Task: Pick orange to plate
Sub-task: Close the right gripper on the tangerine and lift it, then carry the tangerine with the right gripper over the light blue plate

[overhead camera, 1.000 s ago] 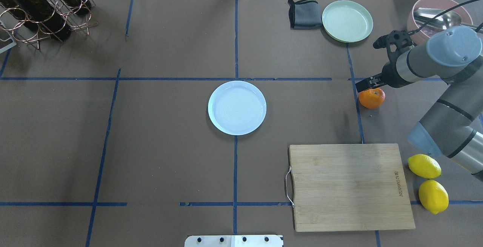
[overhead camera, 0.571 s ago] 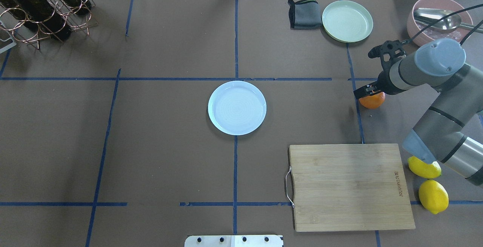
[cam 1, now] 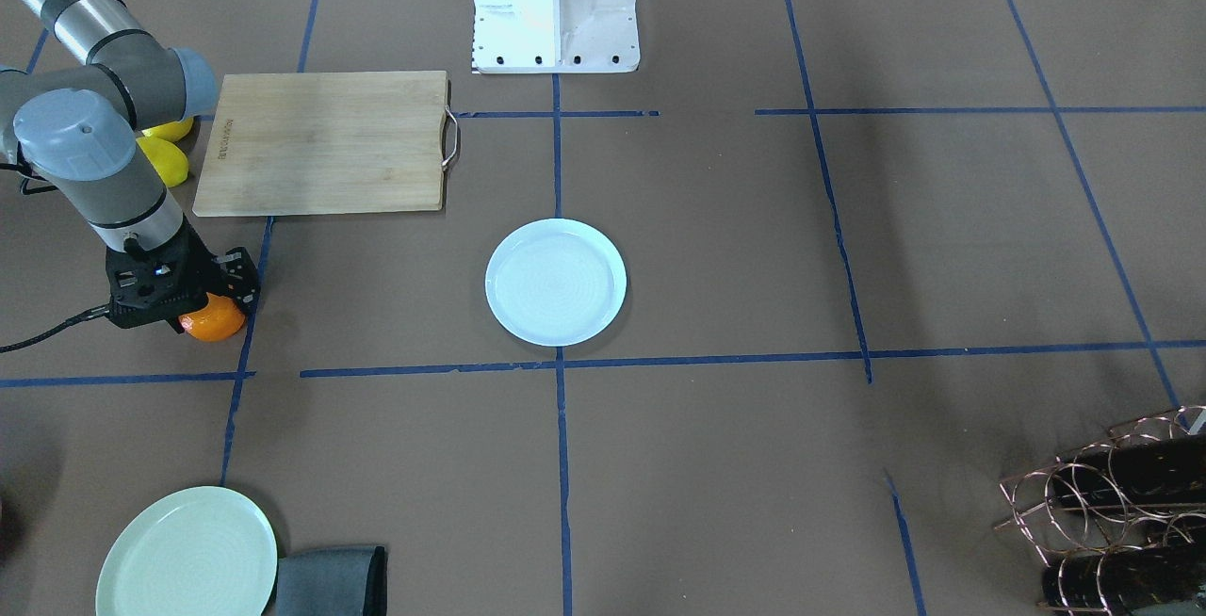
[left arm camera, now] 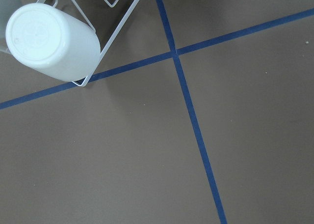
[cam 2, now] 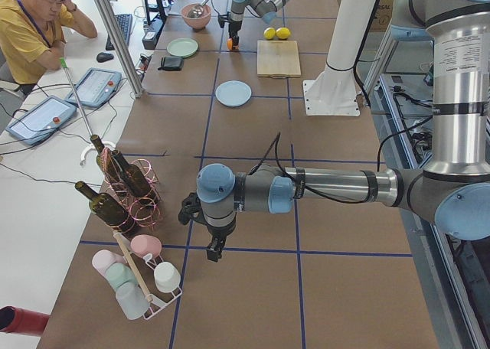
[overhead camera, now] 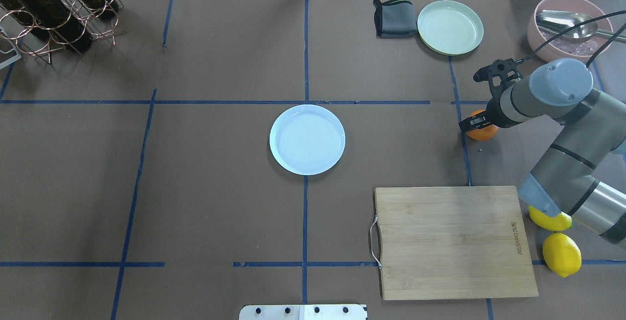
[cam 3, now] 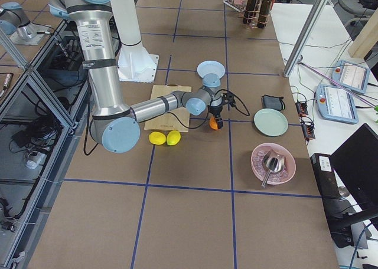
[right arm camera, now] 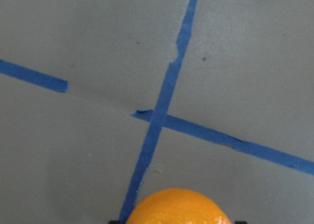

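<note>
Orange (overhead camera: pixel 483 134) sits on a blue tape line (overhead camera: pixel 465 156), well apart from your white plate (overhead camera: pixel 307 139). Your right gripper (overhead camera: pixel 477 125) straddles it, but you can't tell whether it's squeezing. The left gripper's state is also unreadable.

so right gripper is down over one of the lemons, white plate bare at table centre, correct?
No, not a lemon: the right gripper is down over the orange. The overhead exterior view shows it, with both lemons lying beside the cutting board, away from the gripper. The white plate is bare at table centre, as you said.
</note>
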Available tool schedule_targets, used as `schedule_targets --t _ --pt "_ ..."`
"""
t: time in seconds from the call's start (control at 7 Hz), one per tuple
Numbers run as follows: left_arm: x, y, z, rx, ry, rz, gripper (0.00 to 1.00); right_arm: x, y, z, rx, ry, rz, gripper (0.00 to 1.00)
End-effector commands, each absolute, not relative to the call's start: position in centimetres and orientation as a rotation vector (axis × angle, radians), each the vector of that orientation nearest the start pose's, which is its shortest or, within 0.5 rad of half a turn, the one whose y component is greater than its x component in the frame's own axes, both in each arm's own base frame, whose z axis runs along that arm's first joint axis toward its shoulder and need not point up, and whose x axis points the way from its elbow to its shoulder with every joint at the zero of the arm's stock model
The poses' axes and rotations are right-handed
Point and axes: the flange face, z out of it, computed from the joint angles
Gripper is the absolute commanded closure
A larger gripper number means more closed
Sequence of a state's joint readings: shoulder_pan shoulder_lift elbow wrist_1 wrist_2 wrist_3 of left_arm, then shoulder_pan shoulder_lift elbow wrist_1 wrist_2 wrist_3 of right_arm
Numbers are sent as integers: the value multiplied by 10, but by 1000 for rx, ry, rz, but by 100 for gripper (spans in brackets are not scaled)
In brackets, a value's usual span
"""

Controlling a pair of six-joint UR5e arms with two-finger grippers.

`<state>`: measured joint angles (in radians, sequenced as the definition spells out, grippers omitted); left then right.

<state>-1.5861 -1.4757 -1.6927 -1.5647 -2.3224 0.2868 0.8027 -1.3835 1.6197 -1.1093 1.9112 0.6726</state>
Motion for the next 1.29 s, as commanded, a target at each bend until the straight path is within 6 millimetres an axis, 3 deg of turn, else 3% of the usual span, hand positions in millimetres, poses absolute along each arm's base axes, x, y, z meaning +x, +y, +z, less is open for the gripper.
schedule_targets --t 0.0,0.14,0.29,0.43,0.57,0.71,0.86,1.14 --pt "-72 -452 645 134 742 267 0 -346 -498 452 330 -756 -171 96" --pt "-72 -452 645 135 744 267 0 -387 -500 402 288 -786 -110 94" --pt "-72 -452 644 135 744 267 0 -450 -496 333 261 -762 -68 92" --pt "-72 -452 641 141 744 269 0 -504 -506 257 252 -749 12 91" --pt "-72 -453 639 146 744 271 0 -549 -506 216 230 -765 60 90" --pt "-72 -453 639 146 744 271 0 -587 -504 192 249 -744 78 89" --pt "-72 -454 638 147 743 272 0 -616 -494 186 246 -724 92 88" --pt "-72 -453 639 146 744 271 0 -645 -473 196 257 -685 81 86"
